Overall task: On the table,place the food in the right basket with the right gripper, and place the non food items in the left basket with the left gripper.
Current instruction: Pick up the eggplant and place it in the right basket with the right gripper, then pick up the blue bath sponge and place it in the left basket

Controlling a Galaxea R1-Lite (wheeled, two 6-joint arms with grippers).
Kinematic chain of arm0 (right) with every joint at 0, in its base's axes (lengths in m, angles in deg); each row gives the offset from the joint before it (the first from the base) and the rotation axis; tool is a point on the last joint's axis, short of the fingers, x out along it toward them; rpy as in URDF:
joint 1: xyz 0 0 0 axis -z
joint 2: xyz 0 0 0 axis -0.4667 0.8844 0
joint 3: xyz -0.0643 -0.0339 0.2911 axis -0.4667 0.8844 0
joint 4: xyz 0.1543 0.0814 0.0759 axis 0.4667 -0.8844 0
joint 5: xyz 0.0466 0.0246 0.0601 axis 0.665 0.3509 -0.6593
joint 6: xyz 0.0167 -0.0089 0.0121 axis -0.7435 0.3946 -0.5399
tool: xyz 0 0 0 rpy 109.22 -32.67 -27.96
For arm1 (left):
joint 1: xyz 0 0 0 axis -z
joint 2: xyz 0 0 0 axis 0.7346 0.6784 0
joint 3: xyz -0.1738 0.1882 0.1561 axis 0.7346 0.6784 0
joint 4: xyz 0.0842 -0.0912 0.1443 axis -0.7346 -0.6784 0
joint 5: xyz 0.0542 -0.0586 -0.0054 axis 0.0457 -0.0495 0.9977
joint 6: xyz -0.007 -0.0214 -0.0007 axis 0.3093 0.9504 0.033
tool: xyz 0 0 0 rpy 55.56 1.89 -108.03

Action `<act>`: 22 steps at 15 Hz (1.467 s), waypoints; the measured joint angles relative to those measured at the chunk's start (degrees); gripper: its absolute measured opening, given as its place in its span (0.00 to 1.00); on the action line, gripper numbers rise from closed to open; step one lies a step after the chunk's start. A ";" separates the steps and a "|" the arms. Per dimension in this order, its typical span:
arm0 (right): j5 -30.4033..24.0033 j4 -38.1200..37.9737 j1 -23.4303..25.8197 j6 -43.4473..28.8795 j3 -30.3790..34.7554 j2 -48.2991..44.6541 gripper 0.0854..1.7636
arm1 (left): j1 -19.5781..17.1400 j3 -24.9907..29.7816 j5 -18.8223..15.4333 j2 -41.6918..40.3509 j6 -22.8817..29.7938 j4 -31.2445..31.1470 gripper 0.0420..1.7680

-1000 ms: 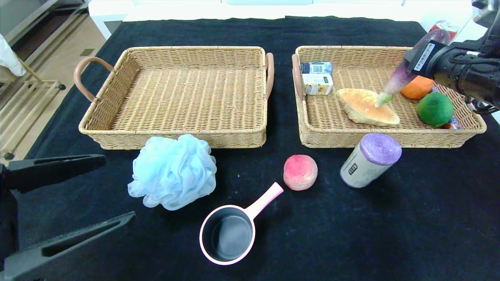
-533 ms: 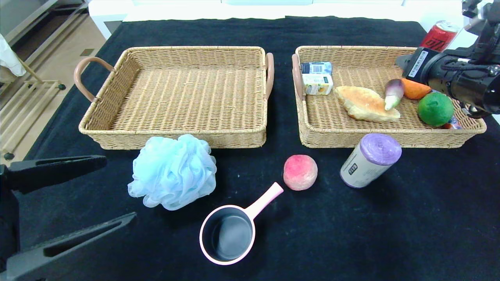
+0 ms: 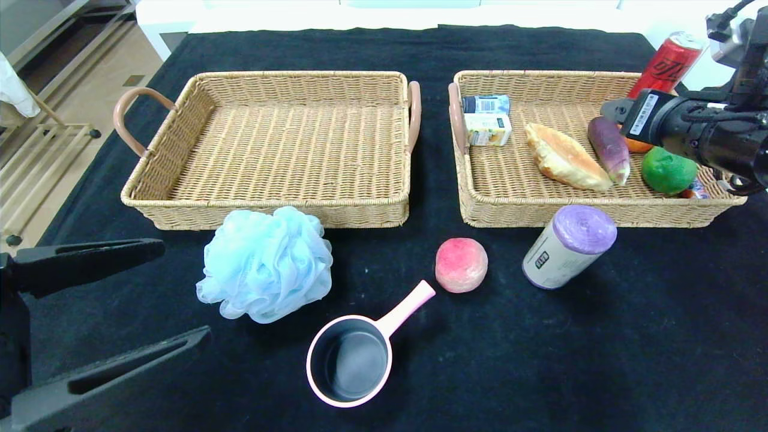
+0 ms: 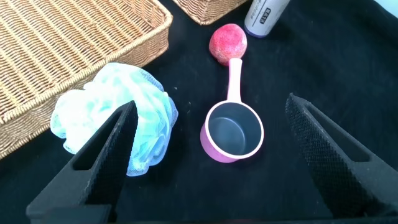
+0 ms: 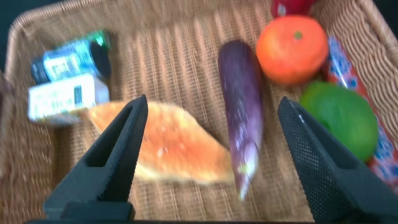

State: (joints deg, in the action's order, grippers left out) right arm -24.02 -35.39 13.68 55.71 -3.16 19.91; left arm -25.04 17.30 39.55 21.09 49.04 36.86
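Nearest us, left gripper (image 4: 211, 155) parked low, fingers wide apart, empty. Ahead of it: pink saucepan (image 3: 351, 357), blue bath pouf (image 3: 266, 263), peach (image 3: 461, 264), purple-capped roll (image 3: 569, 246) on the table. Farther, left basket (image 3: 144, 195). In right basket (image 3: 474, 207) we note eggplant (image 5: 241, 112) beside bread (image 5: 165, 152), right gripper (image 5: 208, 155) above, fingers spread, empty.

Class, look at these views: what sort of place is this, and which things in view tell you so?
Probably a robot lab's staged sorting table, not a home kitchen. A black cloth covers the tabletop, two matching wicker baskets sit side by side, and unrelated things such as a bath pouf and a peach are laid out in front.
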 joint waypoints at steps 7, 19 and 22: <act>-5.42 -3.75 -0.68 4.35 10.98 -10.80 0.93 | 0.00 0.00 0.06 0.00 0.00 -0.21 0.97; -21.80 -6.07 -0.71 13.01 33.22 -29.38 0.96 | -0.09 -0.17 0.09 0.11 -0.17 -0.85 0.97; -29.27 -6.23 -0.77 16.01 37.58 -32.85 0.96 | 0.00 -0.04 0.09 0.29 -0.74 -0.93 0.97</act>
State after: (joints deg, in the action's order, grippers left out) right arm -53.29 -41.62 12.91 71.71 34.43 -12.94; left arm -25.04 17.27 39.64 21.38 48.30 35.93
